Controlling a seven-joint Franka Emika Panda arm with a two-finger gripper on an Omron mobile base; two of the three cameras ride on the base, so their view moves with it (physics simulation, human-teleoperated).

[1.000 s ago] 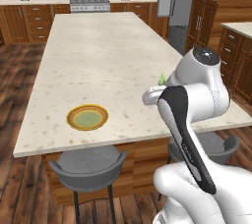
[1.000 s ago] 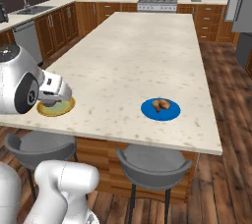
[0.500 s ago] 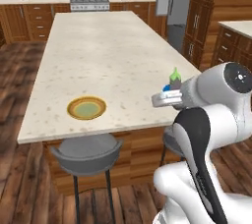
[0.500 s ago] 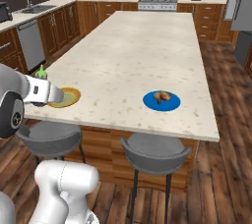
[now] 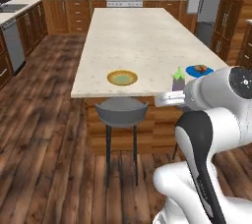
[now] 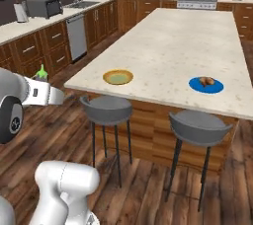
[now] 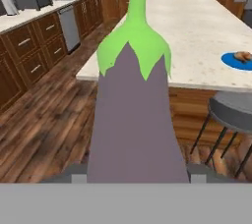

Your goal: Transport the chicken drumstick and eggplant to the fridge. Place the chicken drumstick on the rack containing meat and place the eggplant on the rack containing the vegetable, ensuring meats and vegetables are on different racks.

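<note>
Base backs off island, eggplant in grip.
Left to right: yellow dish (image 5: 122, 77) sits empty on the counter (image 5: 142, 36); gripper (image 5: 178, 90) clamps eggplant (image 5: 178, 78) stem-up clear of it; drumstick (image 5: 199, 68) waits on blue plate (image 5: 199, 71); fridge (image 5: 205, 2) far behind.

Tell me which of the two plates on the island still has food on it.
The blue plate, carrying the chicken drumstick; the yellow plate is bare.
</note>
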